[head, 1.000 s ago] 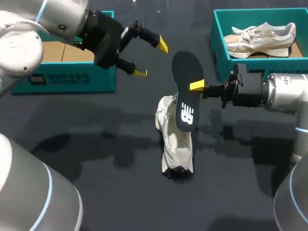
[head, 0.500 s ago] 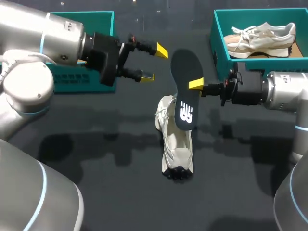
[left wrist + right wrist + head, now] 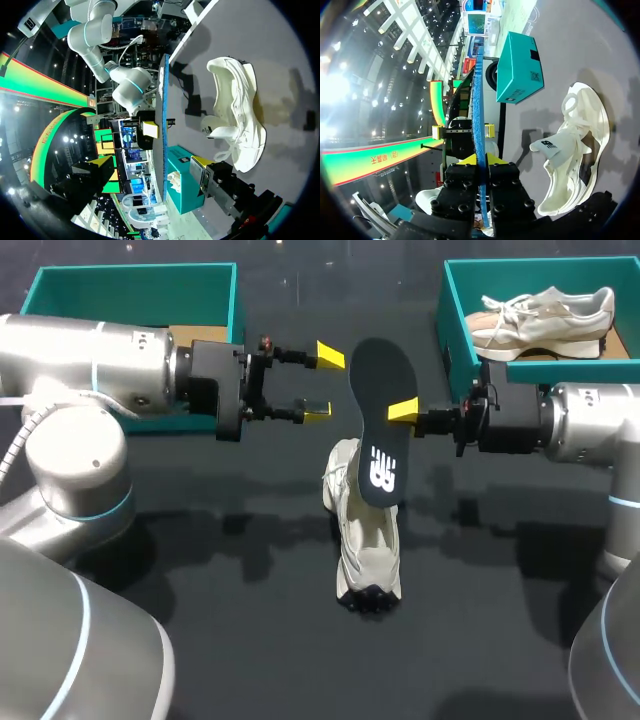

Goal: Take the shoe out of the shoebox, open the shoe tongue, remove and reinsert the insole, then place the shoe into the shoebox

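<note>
One insole (image 3: 380, 430) hung clamped edgewise in the right pincer (image 3: 405, 412), with the shoe (image 3: 365, 540) below on the surface (image 3: 200, 570). The left pincer (image 3: 323, 383) stood beside, fingers apart. Light and floppy, the insole probably needed a mid-edge grip.

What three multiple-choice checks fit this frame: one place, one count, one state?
1. Where is the insole? A) inside the shoe B) in the right gripper, above the shoe on the table C) in the left box
2. How many shoes show? A) one B) two C) three
3. The left gripper is: A) open, empty B) shut on the insole C) shut on a shoe
Answers: 1 B, pinched at its edge; 2 B, one on the table, the other shoe in the right box; 3 A, tips apart, nothing between.
</note>
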Tool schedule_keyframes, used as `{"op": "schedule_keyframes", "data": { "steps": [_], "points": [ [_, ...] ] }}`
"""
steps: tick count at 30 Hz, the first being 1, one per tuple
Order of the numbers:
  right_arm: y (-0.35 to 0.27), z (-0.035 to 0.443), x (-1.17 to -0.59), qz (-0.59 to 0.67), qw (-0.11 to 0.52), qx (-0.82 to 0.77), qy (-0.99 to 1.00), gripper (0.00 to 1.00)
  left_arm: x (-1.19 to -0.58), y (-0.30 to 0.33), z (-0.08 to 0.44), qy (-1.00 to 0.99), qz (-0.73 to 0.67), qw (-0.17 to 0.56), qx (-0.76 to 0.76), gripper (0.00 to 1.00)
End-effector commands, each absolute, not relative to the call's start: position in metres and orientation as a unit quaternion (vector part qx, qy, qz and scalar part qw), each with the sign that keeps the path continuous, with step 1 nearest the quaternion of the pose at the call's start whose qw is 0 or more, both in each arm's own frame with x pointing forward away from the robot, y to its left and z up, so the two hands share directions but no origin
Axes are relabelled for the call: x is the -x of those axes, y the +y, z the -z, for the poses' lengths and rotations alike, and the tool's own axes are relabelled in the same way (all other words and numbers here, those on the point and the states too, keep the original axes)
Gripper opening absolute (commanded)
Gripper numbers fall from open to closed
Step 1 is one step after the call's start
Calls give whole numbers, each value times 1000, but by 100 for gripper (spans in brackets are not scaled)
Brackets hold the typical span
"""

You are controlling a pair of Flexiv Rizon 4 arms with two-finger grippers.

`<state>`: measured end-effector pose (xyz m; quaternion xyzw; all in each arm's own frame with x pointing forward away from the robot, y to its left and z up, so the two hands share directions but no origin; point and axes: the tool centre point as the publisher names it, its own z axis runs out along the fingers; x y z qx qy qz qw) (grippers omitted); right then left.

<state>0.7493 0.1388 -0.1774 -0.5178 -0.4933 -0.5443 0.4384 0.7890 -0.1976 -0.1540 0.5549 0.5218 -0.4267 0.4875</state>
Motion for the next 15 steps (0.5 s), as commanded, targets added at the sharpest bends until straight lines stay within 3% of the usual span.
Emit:
{"op": "schedule_keyframes", "data": {
  "steps": [1, 5, 8, 12, 15],
  "points": [
    [143, 174, -747, 548, 435, 525, -485, 0, -789, -216, 162, 516, 432, 507, -538, 100],
    [145, 172, -746, 548, 438, 529, -477, 0, -789, -226, 166, 516, 428, 514, -535, 100],
    [148, 172, -746, 545, 443, 532, -474, 0, -790, -231, 168, 513, 430, 514, -537, 94],
    [151, 173, -745, 539, 453, 530, -473, 0, -794, -236, 171, 510, 428, 515, -539, 74],
    [152, 174, -744, 535, 456, 530, -473, 0, -796, -239, 172, 510, 426, 516, -540, 65]
  ]
}}
